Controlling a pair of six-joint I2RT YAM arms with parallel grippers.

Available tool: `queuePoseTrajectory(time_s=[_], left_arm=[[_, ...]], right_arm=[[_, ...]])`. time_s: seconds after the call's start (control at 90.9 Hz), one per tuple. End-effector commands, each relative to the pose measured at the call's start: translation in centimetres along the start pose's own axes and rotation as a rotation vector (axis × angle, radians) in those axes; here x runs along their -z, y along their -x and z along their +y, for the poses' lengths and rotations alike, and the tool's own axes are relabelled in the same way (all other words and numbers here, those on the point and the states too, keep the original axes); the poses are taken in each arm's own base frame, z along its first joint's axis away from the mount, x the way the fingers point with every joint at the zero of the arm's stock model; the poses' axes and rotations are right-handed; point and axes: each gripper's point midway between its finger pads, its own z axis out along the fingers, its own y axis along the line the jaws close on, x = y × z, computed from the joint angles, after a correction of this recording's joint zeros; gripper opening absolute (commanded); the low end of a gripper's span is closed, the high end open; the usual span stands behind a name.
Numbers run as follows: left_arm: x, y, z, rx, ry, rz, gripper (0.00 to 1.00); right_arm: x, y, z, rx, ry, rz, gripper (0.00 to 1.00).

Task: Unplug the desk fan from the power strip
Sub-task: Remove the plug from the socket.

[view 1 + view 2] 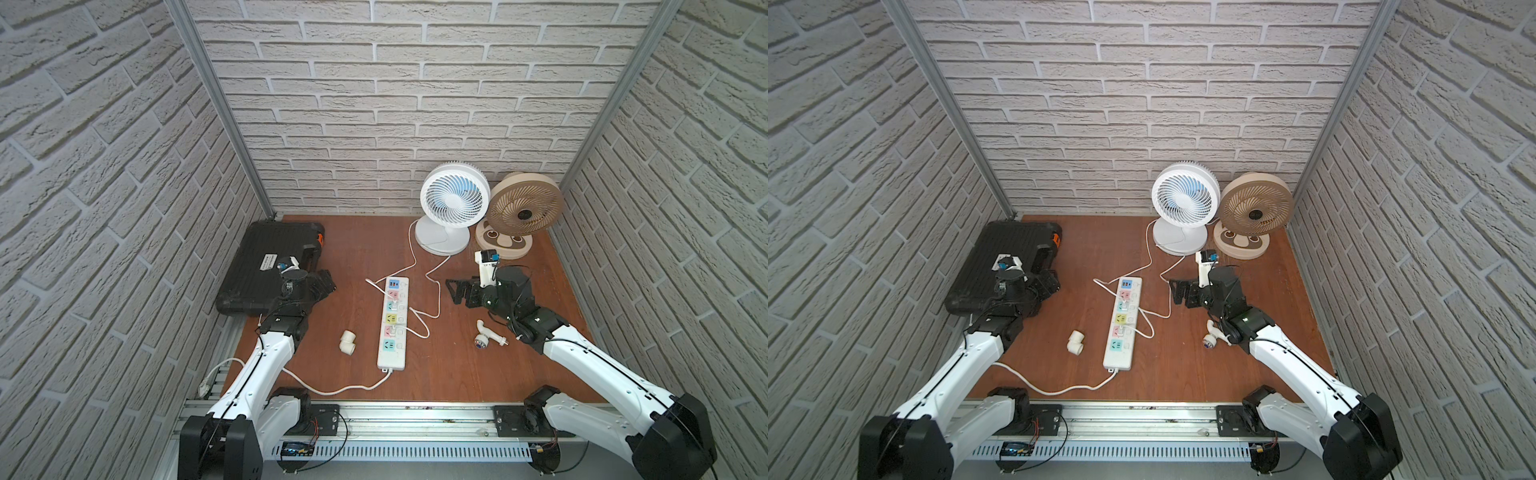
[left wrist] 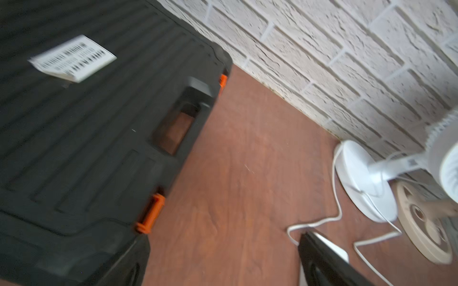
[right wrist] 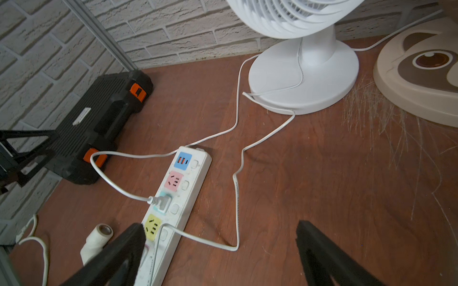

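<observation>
- Top views: power strip [image 1: 392, 322] lies mid-table; right gripper [image 1: 457, 291] at its 3 o'clock, jaws released, empty.
- Left wrist: left gripper [image 2: 319, 260] barely visible; its state cannot be told.
- Right wrist: white plug [image 3: 162, 201] sits in the green socket, probably the fan's; grip its body, pull straight up.

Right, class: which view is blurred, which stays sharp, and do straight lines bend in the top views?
Left wrist view: motion-blurred, the case label unreadable. Right wrist view: sharp, power strip sockets crisp. Both top views: the brick rows and corner posts run practically straight.
</observation>
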Motion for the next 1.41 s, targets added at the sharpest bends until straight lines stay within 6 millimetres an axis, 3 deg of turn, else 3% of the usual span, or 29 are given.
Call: queuePoseTrajectory(time_s=[0.0,0.209,0.319,0.649,0.836,1.001,1.397], left_arm=[[1.6,-1.1,-3.7,-0.030,-0.093,0.085,0.98],[4.2,-2.7,-10.0,-0.259,-0.189,0.213,0.98],[4.3,-3.6,-13.3,-0.366,-0.220,0.302,0.98],[-1.5,-7.2,-19.5,-0.520,-0.161,0.539,0.98],[-5.5,-9.5,-19.5,-0.567,-0.004,0.635,0.98],[-8.2,-11.6,-19.4,-0.550,0.035,0.694,0.98],[-12.2,-15.8,-16.6,-0.435,0.117,0.820,0.98]], right_arm=[[0.3,-0.5,0.6,0.074,-0.062,-0.001,0.99],[0.4,-2.8,1.3,0.091,-0.075,0.043,0.99],[0.5,-3.2,1.3,0.073,-0.076,0.046,0.99],[1.3,-3.7,1.3,0.059,-0.085,0.052,1.00],[1.3,-4.5,1.6,0.055,-0.080,0.059,1.00],[1.3,-4.9,1.9,0.059,-0.078,0.062,1.00],[1.0,-5.6,2.1,0.063,-0.071,0.070,0.99]])
